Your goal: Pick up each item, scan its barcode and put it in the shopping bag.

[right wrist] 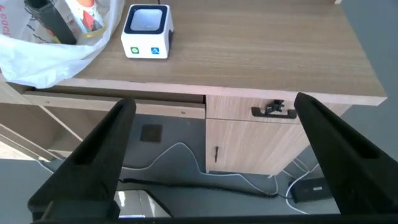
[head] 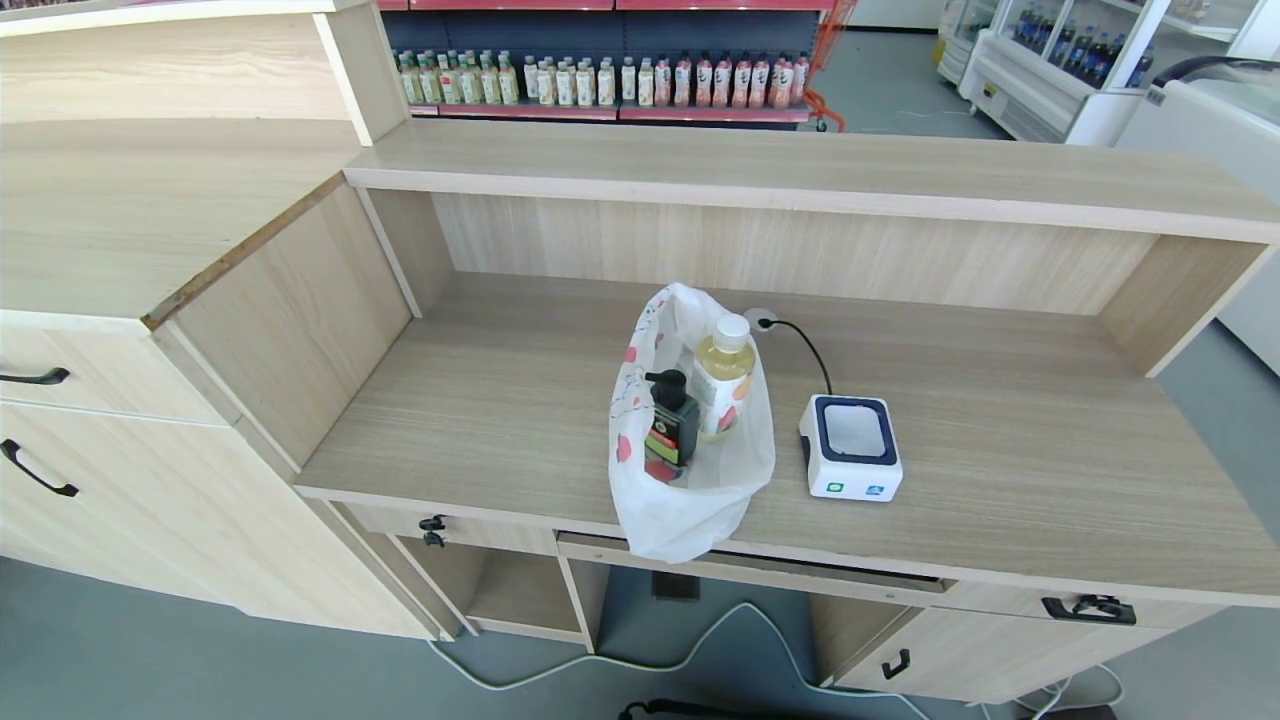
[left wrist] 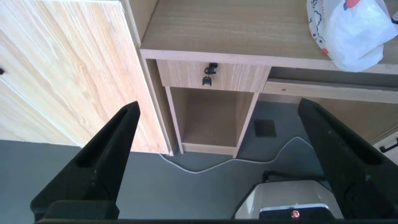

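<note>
A white shopping bag (head: 690,480) with red spots stands on the wooden counter, its bottom hanging over the front edge. Inside it stand a yellow drink bottle (head: 724,375) with a white cap and a black pump bottle (head: 672,420). The white scanner (head: 851,446) sits just right of the bag, its cable running to the back. My left gripper (left wrist: 221,158) is open, held above counter height in front of the counter's left part. My right gripper (right wrist: 214,162) is open too, above counter height in front of the counter, with the scanner (right wrist: 147,31) and the bag (right wrist: 46,59) beyond it.
The counter (head: 1000,430) has a raised back shelf and side walls. A tall cabinet (head: 150,300) stands to the left. Drawers with black handles (head: 1088,608) and an open cubby (left wrist: 211,121) lie under the counter. Cables trail on the grey floor.
</note>
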Tool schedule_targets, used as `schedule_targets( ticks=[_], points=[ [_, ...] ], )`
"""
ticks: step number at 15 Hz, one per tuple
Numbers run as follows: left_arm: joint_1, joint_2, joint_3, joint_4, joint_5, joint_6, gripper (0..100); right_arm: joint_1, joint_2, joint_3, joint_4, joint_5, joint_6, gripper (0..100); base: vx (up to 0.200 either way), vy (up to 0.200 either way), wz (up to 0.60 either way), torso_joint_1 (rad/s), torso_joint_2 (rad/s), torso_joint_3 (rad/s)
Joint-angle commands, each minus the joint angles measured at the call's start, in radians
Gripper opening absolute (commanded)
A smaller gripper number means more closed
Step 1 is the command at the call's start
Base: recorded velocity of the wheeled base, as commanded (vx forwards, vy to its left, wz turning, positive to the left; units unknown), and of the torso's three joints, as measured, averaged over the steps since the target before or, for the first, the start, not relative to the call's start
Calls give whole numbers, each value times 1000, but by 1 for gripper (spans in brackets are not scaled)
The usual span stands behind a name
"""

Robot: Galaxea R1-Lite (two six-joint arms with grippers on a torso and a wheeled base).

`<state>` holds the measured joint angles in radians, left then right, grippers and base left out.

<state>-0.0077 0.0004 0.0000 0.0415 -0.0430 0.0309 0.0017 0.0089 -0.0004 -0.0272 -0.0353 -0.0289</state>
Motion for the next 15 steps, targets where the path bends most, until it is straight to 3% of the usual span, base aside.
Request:
schedule_targets(
  ticks=[1, 15],
  points=[
    [0, 0, 0, 0, 0, 0, 100, 0, -9, 0, 10, 0, 4, 100, 0, 0, 0, 0, 0, 0],
    [0, 0, 0, 0, 0, 0, 100, 1, -9, 0, 21, 2, 37, 100, 0, 0, 0, 0, 0, 0]
  ],
)
